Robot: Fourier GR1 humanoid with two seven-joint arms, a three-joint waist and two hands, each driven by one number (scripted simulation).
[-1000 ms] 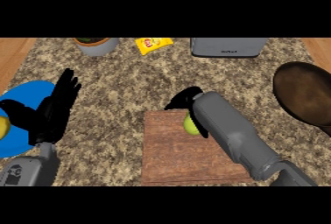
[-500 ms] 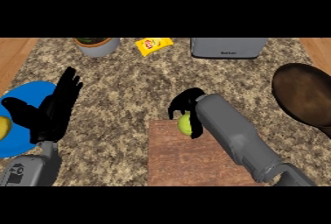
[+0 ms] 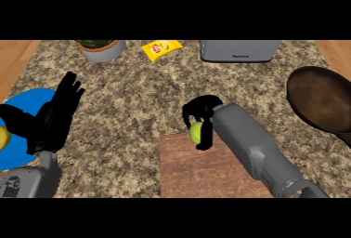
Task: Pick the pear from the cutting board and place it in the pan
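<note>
Granite counter (image 3: pixel 137 97). Brown pan (image 3: pixel 322 100) far right. Cutting board (image 3: pixel 205 169) centre. Left hand (image 3: pixel 55 118) resting, fingers straight, over blue plate (image 3: pixel 21 153). Right hand (image 3: pixel 200 111) curled round green pear (image 3: pixel 196 132) at board's top edge.

You have one view only, from the robot's head, looking steeply down on the bench (image 3: pixel 130 88) from close above. Both forearms enter from its lower edge; the far edge of the bench is out of view.
</note>
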